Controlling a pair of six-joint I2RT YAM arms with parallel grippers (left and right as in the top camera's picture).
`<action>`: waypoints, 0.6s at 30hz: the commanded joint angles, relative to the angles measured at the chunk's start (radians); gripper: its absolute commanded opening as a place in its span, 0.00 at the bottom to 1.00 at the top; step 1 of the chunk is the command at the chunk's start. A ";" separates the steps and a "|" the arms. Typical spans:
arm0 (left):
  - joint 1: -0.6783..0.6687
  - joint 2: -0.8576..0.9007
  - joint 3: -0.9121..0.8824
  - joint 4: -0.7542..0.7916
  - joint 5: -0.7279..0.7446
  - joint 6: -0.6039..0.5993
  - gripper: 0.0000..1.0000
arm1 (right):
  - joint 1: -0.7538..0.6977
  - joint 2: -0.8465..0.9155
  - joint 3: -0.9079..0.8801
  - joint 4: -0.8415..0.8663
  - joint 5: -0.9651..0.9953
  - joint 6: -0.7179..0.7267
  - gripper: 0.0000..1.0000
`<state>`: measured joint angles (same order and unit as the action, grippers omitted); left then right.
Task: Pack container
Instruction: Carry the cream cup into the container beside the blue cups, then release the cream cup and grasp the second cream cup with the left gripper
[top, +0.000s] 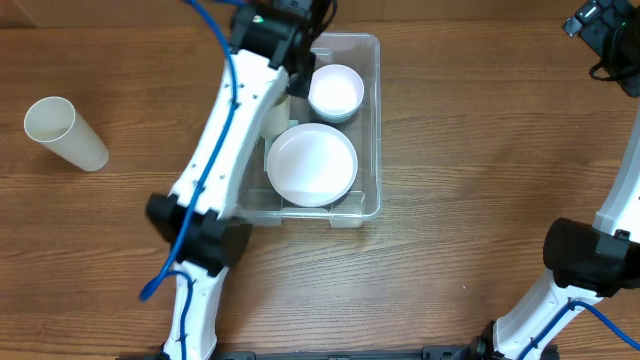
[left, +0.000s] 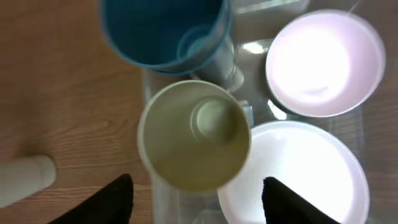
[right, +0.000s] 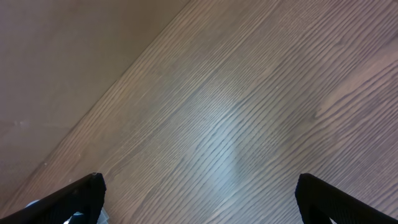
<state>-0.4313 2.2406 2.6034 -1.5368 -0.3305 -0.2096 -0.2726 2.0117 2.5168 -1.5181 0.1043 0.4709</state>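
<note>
The clear container stands mid-table and holds a large white bowl and a small white bowl. In the left wrist view, a cream cup and a blue cup stand upright along the container's left wall, beside the small bowl and large bowl. My left gripper is open and empty just above the cream cup. In the overhead view its arm hides the blue cup. My right gripper is open and empty over bare wood at the far right.
A white paper cup stands upright on the table at the far left. Its end shows in the left wrist view. The left arm stretches across the container's left edge.
</note>
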 joint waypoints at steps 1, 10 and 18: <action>0.001 -0.154 0.019 -0.010 -0.017 -0.003 0.71 | 0.002 -0.005 0.007 0.005 0.007 0.004 1.00; 0.333 -0.248 0.017 -0.125 0.037 -0.068 1.00 | 0.002 -0.005 0.007 0.005 0.007 0.004 1.00; 0.727 -0.179 0.009 -0.134 0.291 -0.068 1.00 | 0.002 -0.005 0.007 0.005 0.007 0.004 1.00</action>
<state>0.2096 2.0125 2.6110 -1.6760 -0.1535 -0.2611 -0.2726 2.0117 2.5168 -1.5181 0.1040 0.4709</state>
